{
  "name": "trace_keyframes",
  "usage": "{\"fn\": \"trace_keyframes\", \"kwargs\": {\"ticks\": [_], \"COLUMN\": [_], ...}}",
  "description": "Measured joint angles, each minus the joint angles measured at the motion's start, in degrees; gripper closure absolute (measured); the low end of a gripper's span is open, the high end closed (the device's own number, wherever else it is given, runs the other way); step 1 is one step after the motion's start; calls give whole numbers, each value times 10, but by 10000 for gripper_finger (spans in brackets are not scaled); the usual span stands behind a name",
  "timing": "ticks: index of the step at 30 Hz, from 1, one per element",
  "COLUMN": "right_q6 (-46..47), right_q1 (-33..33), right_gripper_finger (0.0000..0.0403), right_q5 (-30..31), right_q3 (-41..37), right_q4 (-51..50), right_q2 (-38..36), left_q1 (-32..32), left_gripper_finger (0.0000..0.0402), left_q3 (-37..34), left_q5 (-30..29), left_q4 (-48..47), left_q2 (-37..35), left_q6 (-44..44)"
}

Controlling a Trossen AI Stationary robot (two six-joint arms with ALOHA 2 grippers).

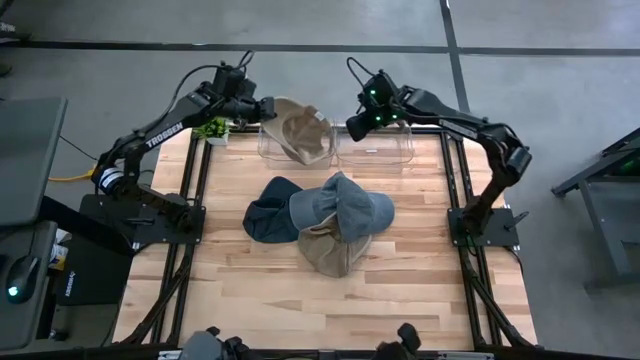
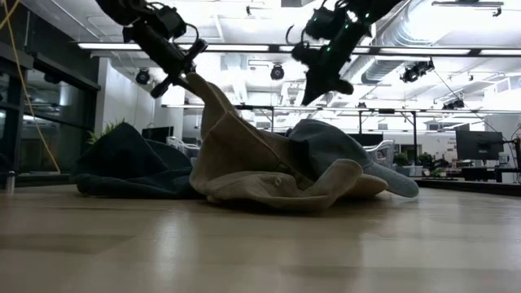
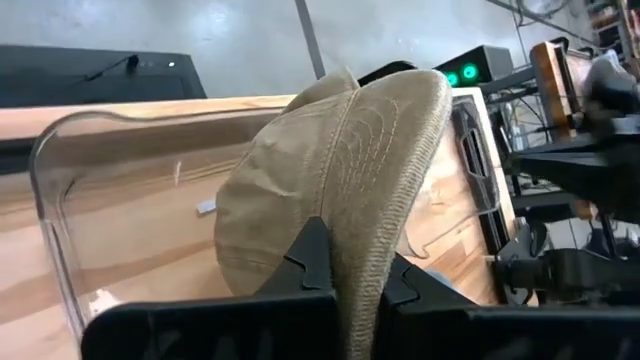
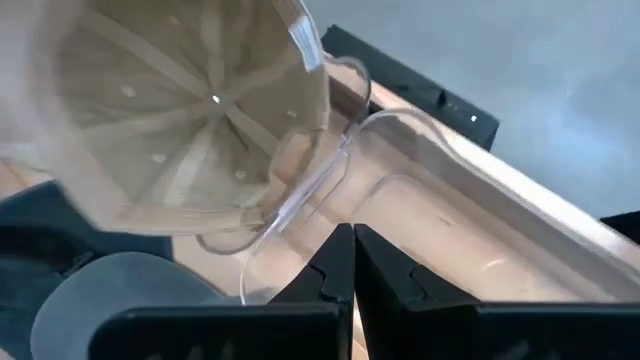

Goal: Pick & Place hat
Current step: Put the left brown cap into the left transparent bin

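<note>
My left gripper (image 1: 264,108) is shut on a tan hat (image 1: 300,130) above the left clear bin (image 1: 272,150) at the table's far edge. The left wrist view shows the hat (image 3: 330,170) held above this bin (image 3: 60,170). In the low view the gripper (image 2: 177,75) is raised, with the hat (image 2: 213,102) below it. My right gripper (image 1: 354,126) hovers shut and empty over the right clear bin (image 1: 385,150). A pile lies mid-table: a navy hat (image 1: 268,212), a blue-grey hat (image 1: 345,205) and another tan hat (image 1: 330,252). My left gripper pinches the tan hat's stitched brim (image 3: 368,245) between its two fingers, the brim standing on edge in the gap. The fingers come slanting down from the table's left side. The crown (image 3: 270,190) hangs beyond the fingers in the air above the left bin.
The two clear bins stand side by side at the far edge; the right wrist view shows their shared walls (image 4: 330,160). A small green plant (image 1: 213,130) sits at the far left corner. Bare wood (image 1: 300,310) lies between the pile and the near edge.
</note>
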Motion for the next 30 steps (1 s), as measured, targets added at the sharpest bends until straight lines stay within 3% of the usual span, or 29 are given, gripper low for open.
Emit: {"fn": "trace_keyframes", "kwargs": {"ticks": [10, 18, 24, 30], "right_q6": [-5, -13, -13, -5], "right_q1": [1, 19, 36, 47], "right_gripper_finger": [403, 403, 403, 403], "right_q5": [13, 22, 24, 47], "right_q3": [0, 0, -3, -3], "right_q4": [-16, -38, -43, -42], "right_q2": [-90, -104, -103, -103], "left_q1": [0, -26, -28, -55], "left_gripper_finger": [401, 402, 402, 402], "left_q3": [-35, -35, -34, -34], "left_q5": [9, -5, -35, -112], "left_q4": [67, 163, 206, 208], "left_q2": [66, 116, 119, 119], "left_q6": [-24, -20, -25, 1]}}
